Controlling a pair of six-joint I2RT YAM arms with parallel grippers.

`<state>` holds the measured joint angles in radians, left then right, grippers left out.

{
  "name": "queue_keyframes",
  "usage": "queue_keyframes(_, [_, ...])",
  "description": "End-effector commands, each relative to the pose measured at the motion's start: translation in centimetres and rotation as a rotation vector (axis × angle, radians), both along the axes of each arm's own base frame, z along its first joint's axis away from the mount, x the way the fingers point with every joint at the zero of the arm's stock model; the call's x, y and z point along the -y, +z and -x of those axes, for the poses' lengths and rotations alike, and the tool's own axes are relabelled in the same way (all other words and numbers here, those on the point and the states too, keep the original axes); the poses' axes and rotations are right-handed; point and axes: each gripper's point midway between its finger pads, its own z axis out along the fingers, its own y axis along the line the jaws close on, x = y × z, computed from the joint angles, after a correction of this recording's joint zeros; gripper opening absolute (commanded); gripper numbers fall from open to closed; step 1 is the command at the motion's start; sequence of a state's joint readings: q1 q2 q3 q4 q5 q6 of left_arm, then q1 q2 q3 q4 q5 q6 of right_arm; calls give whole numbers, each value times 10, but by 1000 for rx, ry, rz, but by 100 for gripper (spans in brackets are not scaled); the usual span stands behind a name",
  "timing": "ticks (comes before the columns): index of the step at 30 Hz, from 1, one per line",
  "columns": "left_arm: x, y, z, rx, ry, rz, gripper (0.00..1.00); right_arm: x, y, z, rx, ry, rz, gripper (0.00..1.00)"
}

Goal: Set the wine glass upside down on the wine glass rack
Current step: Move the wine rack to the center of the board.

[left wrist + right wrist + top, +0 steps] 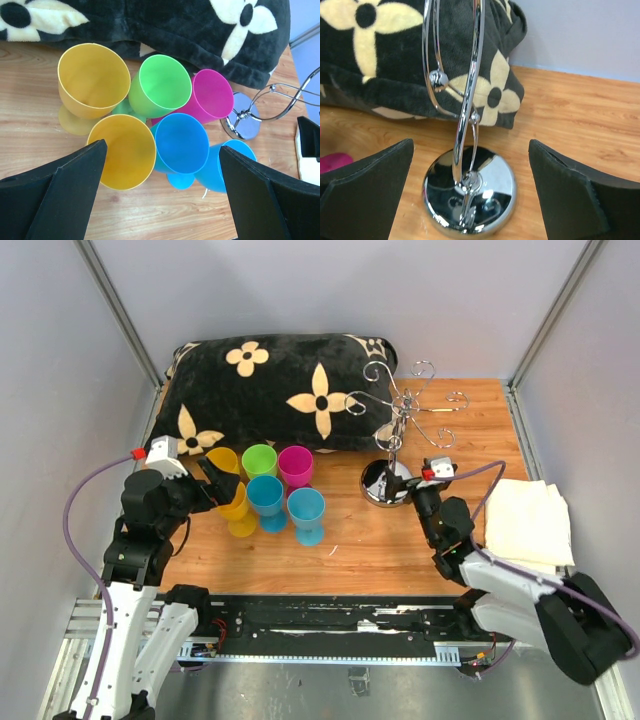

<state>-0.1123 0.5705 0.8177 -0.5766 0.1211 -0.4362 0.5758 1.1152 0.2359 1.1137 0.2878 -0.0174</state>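
- 6 wine glasses (265, 490), plastic by the look of them, stand upright in a tight cluster on the tabletop (400, 550), left of centre, just in front of the black flowered cushion (280, 385). Neighbouring bowls touch or nearly touch.
- The wine glass rack (400, 430) stands well apart to the right. Its mirrored base (470, 195) rests on the tabletop, and no glass hangs on it.
- Left hand (161, 149): spread wide and holding nothing, above the front yellow wine glass (122, 150) and the blue wine glass (180, 142).
- Right hand (471, 144): spread wide and holding nothing, with 1 finger on either side of the base and clear of it.
- Handling, as a judgement: the glasses look light, stiff and smooth-walled, so they may slip in a weak pinch or knock a neighbour. Grip an outer glass by the bowl wall, leaving the stem and foot free for a scroll arm.
- The rack looks light and easy to tip, so bracing the base is advisable.
- Not visible: most stems and feet are hidden under the bowls. The right wrist view cuts off the scroll arms. From above, the thin wire is hard to trace against the cushion. Which glass is intended cannot be told.
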Motion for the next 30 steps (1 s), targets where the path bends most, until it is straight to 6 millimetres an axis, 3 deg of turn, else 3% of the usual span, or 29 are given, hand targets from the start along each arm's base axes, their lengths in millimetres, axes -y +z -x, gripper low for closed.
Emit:
queue_keyframes(1, [3, 10, -4, 39, -41, -19, 100, 2, -44, 27, -221, 44, -10, 98])
queue_keyframes(8, [1, 12, -6, 27, -22, -16, 100, 29, -57, 68, -372, -13, -110, 98])
queue_keyframes(15, [-6, 22, -8, 38, 11, -42, 100, 41, -80, 108, -547, -15, -179, 98])
queue_keyframes(22, [-14, 31, -4, 53, 39, -74, 100, 17, -77, 130, -604, 147, -240, 98])
queue_keyframes(30, [-17, 25, -2, 44, 50, -83, 100, -30, -77, 137, -662, 324, -100, 99])
